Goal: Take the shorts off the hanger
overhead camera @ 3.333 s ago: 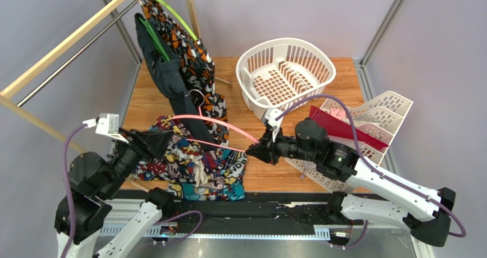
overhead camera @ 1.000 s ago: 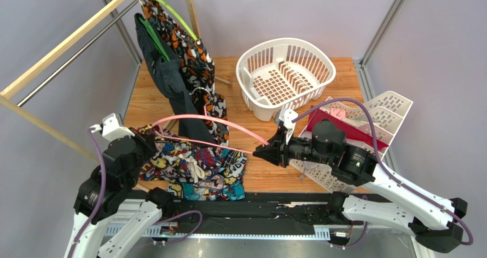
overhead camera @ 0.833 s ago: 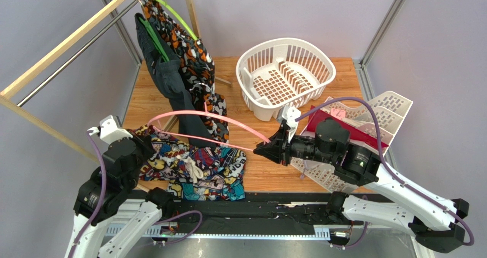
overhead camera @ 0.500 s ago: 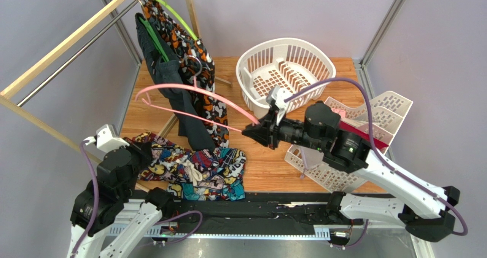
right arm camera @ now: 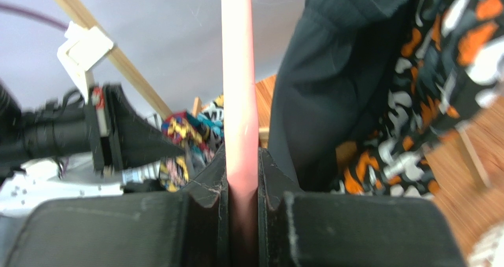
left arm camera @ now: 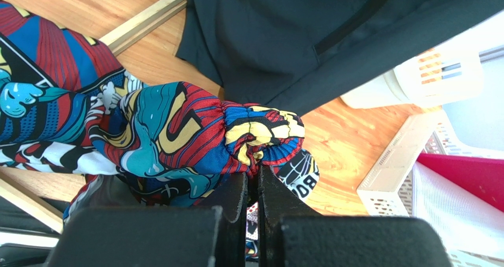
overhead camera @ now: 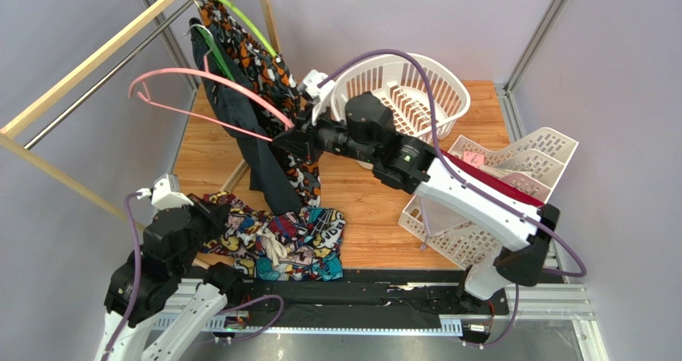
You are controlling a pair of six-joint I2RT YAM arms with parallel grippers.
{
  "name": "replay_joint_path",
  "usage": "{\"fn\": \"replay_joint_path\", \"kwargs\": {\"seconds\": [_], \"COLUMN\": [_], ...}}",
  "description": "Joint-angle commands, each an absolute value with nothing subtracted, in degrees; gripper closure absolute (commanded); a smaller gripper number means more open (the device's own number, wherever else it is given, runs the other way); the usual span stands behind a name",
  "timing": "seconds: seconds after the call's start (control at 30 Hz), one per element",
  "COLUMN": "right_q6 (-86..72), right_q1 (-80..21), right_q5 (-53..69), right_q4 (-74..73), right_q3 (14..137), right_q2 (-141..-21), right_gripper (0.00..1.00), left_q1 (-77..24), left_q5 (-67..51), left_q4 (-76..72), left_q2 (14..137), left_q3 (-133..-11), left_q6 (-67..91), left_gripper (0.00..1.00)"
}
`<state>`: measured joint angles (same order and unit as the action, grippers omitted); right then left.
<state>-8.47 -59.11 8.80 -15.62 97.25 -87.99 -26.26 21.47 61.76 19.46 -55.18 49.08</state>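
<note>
One wooden table [overhead camera: 376,201] fills the middle of the top view, with grey walls around it. I see the soft multicolour comic-print shorts [overhead camera: 272,237] heaped at lower left, well apart from the thin pink plastic hanger [right arm camera: 239,72], which is raised at upper left. My left gripper [left arm camera: 252,178] pinches the shorts' gathered waistband. My right gripper [right arm camera: 241,178] is clamped on the hanger's end. Black letters "BO" show just beside the left fingers.

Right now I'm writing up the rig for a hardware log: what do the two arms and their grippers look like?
Both the left arm and right arm have white shell links with black joints. A purple cable loops from a small white wrist box on each. The left gripper and right gripper are matte black with flat, tapered fingers.
</note>
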Motion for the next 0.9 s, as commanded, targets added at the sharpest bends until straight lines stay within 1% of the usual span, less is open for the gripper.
{"fn": "replay_joint_path", "kwargs": {"seconds": [0.0,0.27,0.4,0.87], "right_q6": [-11.95,-13.62,-14.33,-14.15], "right_q1": [-59.94,-62.31,-63.1,-64.69], "right_q5": [10.02,10.28,11.07,10.72], "right_q4": [-11.07,-11.95,-12.92,-13.01], "right_q3": [107.48,118.55,123.3,124.72], "right_q2": [-92.98,-104.31,-107.93,-113.11], "right_gripper": [1.0,1.0,1.0,1.0], "left_q1": [-26.28,-26.28,-26.28,-26.28], "left_q5": [21.78,19.43,19.6,21.09], "left_q4": [61.34,63.28,63.54,65.92], "left_q2": [17.93,17.67,17.4,16.7], "left_q3": [-57.38,-58.1,-59.23,-60.91], "left_q6": [47.11,47.72,46.85,45.53], "left_gripper": [1.0,1.0,1.0,1.0]}}
